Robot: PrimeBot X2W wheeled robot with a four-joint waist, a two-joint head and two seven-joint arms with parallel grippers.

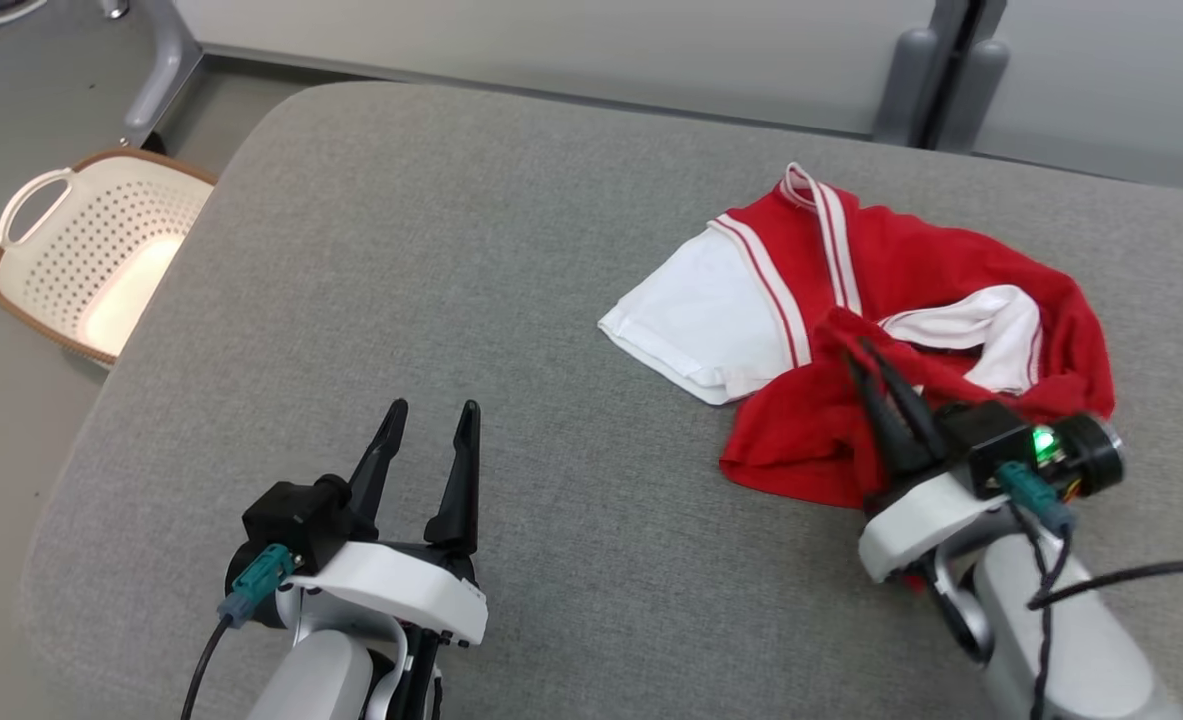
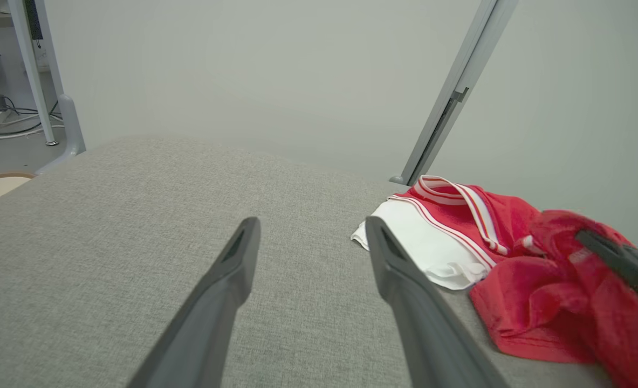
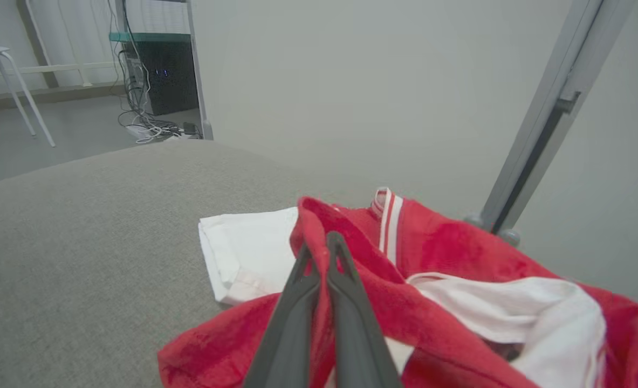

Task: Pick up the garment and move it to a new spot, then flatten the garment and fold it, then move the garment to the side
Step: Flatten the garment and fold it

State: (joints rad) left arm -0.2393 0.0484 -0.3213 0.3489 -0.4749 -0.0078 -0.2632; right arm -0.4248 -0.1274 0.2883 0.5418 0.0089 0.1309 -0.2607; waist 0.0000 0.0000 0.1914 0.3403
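The garment (image 1: 911,300) is a red top with white sleeves and striped trim, crumpled on the right half of the grey padded table (image 1: 471,260). My right gripper (image 1: 856,350) is shut on a raised ridge of its red cloth near the front middle; in the right wrist view the two fingers pinch that fold (image 3: 324,242) between them. The left wrist view shows the garment (image 2: 513,258) at the right, with the right gripper's dark fingers (image 2: 621,261) buried in red fabric. My left gripper (image 1: 431,410) hangs open over bare table at the front left, its fingers (image 2: 221,291) spread with nothing between.
A white perforated laundry basket (image 1: 91,250) with a brown rim stands on the floor beyond the table's left edge. Grey partition panels and a post (image 1: 941,70) run along the far side. A stool and cables (image 3: 151,129) sit on the floor farther off.
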